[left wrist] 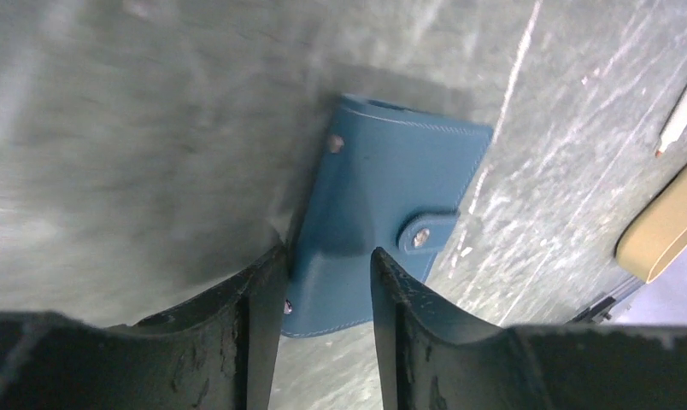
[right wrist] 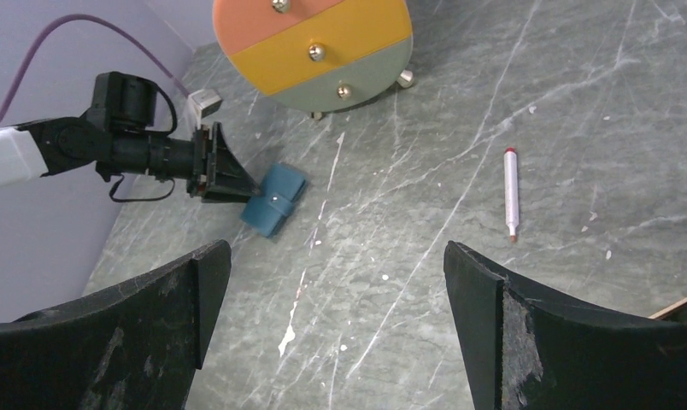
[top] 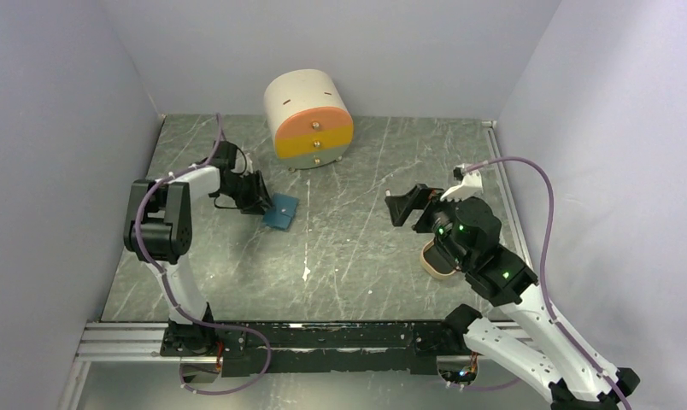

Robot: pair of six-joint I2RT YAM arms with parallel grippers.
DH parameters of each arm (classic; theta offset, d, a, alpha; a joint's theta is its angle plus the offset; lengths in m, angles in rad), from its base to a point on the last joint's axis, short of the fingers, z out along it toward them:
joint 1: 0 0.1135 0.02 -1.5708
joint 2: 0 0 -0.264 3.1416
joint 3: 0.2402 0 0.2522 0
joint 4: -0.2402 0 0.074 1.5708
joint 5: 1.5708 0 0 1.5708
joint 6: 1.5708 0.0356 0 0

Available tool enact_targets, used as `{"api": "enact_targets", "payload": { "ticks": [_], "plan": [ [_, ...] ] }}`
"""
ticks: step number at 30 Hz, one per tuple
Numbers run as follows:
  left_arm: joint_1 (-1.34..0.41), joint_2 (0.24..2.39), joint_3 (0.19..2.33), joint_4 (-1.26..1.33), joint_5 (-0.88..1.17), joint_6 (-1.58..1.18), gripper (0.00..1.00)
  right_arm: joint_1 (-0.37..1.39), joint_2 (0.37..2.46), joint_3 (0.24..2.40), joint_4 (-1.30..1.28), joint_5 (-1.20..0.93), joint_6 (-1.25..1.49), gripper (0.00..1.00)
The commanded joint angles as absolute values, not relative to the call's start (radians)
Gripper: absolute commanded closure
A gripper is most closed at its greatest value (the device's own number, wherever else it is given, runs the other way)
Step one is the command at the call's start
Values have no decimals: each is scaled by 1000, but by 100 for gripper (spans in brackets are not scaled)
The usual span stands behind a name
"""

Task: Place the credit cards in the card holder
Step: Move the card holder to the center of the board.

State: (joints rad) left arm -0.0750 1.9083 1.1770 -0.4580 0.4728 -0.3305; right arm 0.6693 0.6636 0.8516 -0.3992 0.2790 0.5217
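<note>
Card holder (top: 281,212) lies closed on the left half of the table (top: 357,256), in front of the drum-shaped drawer unit (top: 310,120), its snap tab fastened over one long edge. In the left wrist view its long axis runs away from the fingers, leaning right. The left gripper (left wrist: 327,265) straddles its near end with a narrow gap; whether it pinches cannot be told. The right gripper (right wrist: 336,252) hangs spread wide above bare table, well apart from the wallet, beside a beige tray (top: 432,260). A pen (right wrist: 511,195) lies to the right.
</note>
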Motion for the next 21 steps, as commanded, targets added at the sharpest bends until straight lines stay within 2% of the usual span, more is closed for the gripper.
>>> {"api": "enact_targets", "payload": {
  "ticks": [1, 7, 11, 21],
  "plan": [
    [-166, 1860, 1096, -391, 439, -414, 56, 663, 637, 805, -359, 243, 512, 0],
    [-242, 1831, 1010, -303, 435, -477, 70, 663, 640, 789, -397, 255, 556, 0],
    [-273, 1830, 985, -275, 488, -500, 90, 663, 650, 773, -416, 241, 586, 1],
    [-378, 1654, 820, -142, 577, -605, 91, 663, 704, 729, -427, 167, 658, 7]
  ]
}}
